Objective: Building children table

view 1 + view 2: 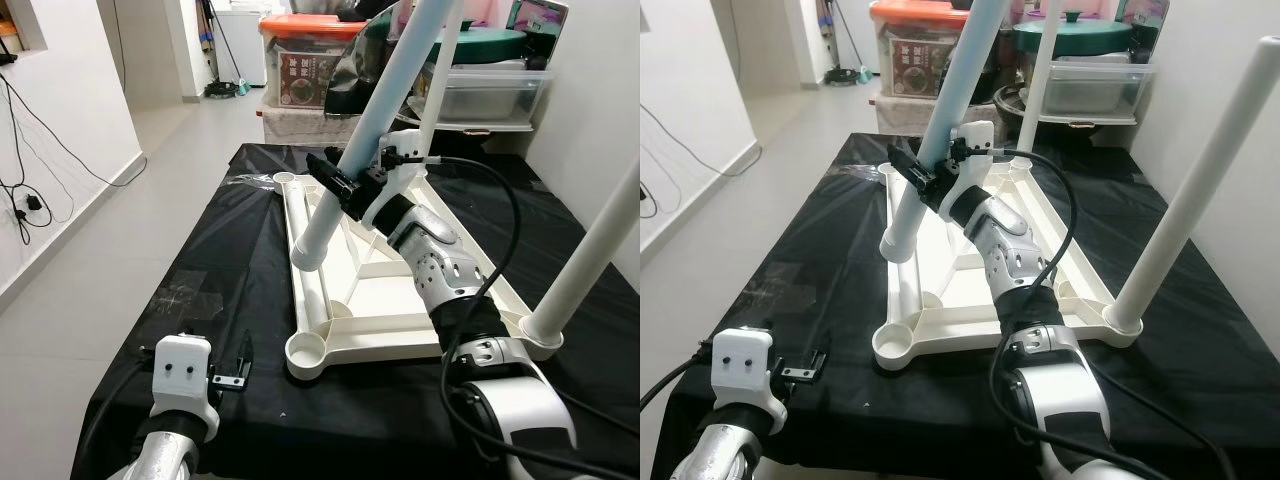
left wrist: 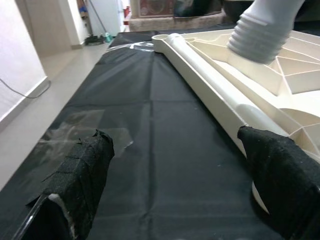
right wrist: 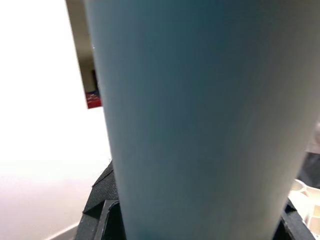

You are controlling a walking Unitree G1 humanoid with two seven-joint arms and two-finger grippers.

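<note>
The cream plastic tabletop [image 1: 360, 325] lies upside down on a black-covered table [image 1: 230, 260]. Two white legs stand in its right-hand sockets, one near [image 1: 590, 250] and one far [image 1: 440, 70]. My right gripper [image 1: 345, 185] is shut on a third white leg [image 1: 375, 120], which is tilted; its threaded lower end [image 1: 310, 250] hangs over the left rail between the empty near-left socket [image 1: 308, 352] and the far-left socket [image 1: 285, 181]. Close up in the right wrist view, that leg [image 3: 200, 120] sits between the fingers. My left gripper [image 1: 240, 365] is open low beside the near-left corner, with only black cloth between its fingers [image 2: 80, 170].
Beyond the table's far edge stand a storage box with an orange lid [image 1: 305, 60], a clear tub [image 1: 490, 95] and a green pot lid [image 1: 490, 40]. Grey floor [image 1: 100, 250] runs along the table's left side, with cables on the wall.
</note>
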